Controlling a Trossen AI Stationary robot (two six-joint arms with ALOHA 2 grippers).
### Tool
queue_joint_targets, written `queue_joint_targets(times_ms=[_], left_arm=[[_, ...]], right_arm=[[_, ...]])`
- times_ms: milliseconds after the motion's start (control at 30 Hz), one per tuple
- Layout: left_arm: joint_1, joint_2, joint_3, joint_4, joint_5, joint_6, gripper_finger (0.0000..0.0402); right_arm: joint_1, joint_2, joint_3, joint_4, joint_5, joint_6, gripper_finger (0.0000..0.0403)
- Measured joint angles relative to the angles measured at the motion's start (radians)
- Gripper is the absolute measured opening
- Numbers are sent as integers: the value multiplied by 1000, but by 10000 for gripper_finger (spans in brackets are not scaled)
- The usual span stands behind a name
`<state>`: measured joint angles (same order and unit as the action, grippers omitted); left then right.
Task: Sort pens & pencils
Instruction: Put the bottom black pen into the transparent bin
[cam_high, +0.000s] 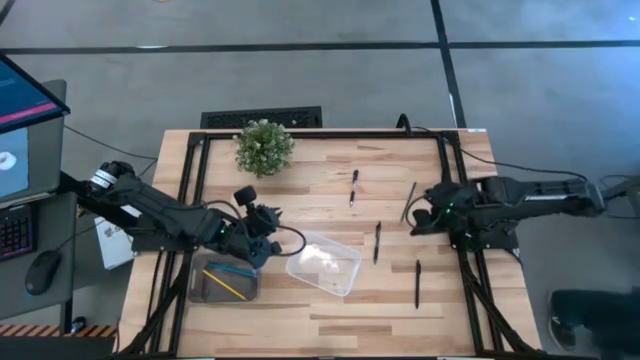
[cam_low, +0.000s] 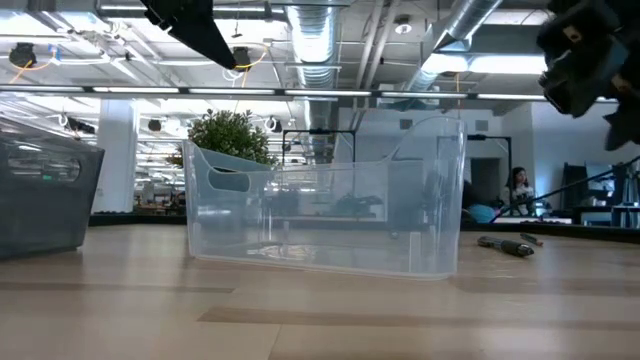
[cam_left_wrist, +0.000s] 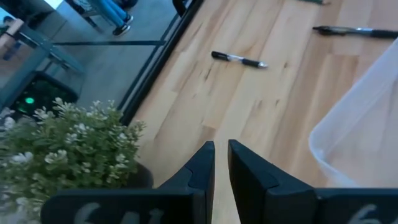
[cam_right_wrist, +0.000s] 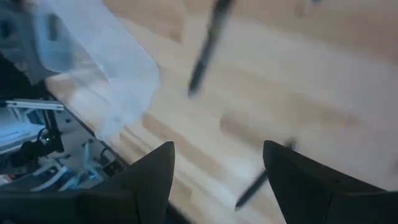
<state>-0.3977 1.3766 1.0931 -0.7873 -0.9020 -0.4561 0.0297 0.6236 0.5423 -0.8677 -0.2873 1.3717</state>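
1. Left gripper (cam_high: 262, 232): hangs above the worktop (cam_high: 330, 320) between the grey bin (cam_high: 203, 292) and the clear bin (cam_high: 345, 276). Its jaws are pressed almost together and pinch nothing.
2. Pencils (cam_high: 226, 279): one yellow and one light blue stick lie side by side inside the grey bin, just below the left gripper in the high view.
3. Right gripper (cam_high: 413, 222): sits at the worktop's right side with jaws spread wide and empty.
4. Pens, four black sticks loose on the worktop:
   - the upper pen (cam_high: 354, 186), near the potted plant (cam_high: 264, 146) side;
   - the middle pen (cam_high: 377, 241), just right of the clear bin;
   - the angled pen (cam_high: 408, 200), immediately beside the right gripper;
   - the lower pen (cam_high: 417, 283), toward the front edge.
5. Deciding relation: the angled pen lies closest to the right gripper's open jaws. Its long axis runs roughly front to back with a slight tilt, so the jaws would likely need to close across that axis.
6. Arm choice: the right arm is judged nearer to three of the pens; the left arm is nearer only to the upper pen.
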Motion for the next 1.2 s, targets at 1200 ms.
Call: queue_joint_targets(times_ms=[1200], left_arm=[[112, 0, 0, -8, 127, 310, 36]], right_arm=[[709, 630, 1, 213, 374, 898, 268]])
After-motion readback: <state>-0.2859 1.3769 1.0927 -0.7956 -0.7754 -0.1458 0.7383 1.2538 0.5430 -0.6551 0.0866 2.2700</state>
